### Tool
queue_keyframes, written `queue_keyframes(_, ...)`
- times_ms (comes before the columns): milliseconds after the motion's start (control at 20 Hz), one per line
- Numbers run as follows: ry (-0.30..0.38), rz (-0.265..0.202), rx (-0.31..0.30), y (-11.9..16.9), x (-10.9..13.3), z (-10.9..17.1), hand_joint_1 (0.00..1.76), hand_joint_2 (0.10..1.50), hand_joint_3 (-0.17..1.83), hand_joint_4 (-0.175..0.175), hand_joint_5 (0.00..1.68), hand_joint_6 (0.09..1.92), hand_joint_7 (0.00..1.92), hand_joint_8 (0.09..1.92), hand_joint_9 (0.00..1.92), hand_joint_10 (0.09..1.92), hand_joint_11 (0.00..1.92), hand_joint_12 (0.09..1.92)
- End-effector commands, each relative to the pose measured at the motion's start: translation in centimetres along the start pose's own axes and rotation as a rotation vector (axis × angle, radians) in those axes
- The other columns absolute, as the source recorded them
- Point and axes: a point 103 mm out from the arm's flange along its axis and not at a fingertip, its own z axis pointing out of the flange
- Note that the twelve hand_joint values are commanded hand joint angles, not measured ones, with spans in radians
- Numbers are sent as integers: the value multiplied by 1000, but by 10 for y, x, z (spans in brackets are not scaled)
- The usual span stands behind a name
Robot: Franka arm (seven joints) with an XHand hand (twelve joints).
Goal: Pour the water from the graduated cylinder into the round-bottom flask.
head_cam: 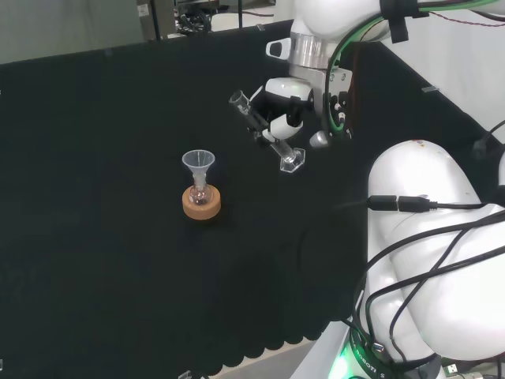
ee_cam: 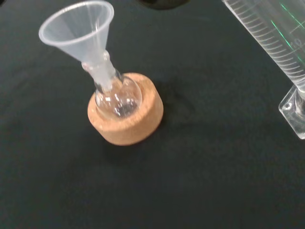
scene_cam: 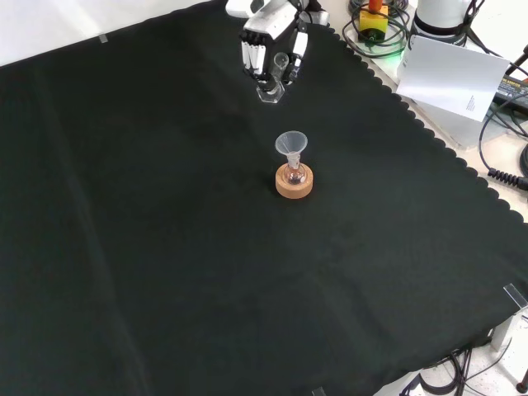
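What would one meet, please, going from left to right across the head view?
Funnel in the round-bottom flask on its cork ring → tilted graduated cylinder → hand holding it → the arm's white links.

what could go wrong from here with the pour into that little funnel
1. The graduated cylinder is already tilted in the hand while off to the side of the funnel; water might spill onto the black cloth before it gets there.
2. The funnel's mouth is small, so the stream may miss.
3. A knock could tip the round-bottom flask off its cork ring.
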Motion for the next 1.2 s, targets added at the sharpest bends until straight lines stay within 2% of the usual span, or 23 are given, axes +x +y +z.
queue_keyframes(50,-48,32,72,-9,6,9,1107,1130,-2,-54,954,1041,1137,468,1364,91,1071,928)
queue_keyframes(150,-67,45,95,-10,6,10,1107,1129,-2,-54,954,1039,1140,467,1365,90,1073,927)
queue_keyframes(250,-82,51,117,-8,5,12,1202,1120,6,-133,948,1033,1041,822,1373,87,1079,920)
queue_keyframes(300,-99,55,132,-7,5,12,1227,1121,6,-154,943,1036,1010,925,1376,87,1082,921)
queue_keyframes(400,-129,58,166,-4,6,12,1247,1122,5,-171,939,1039,984,1009,1381,87,1086,922)
queue_keyframes(700,-217,88,254,6,7,10,1252,1123,3,-175,938,1040,977,1034,1388,87,1094,925)
queue_keyframes(1200,-304,90,360,10,7,7,1253,1122,1,-175,941,1035,981,1029,1395,87,1112,925)
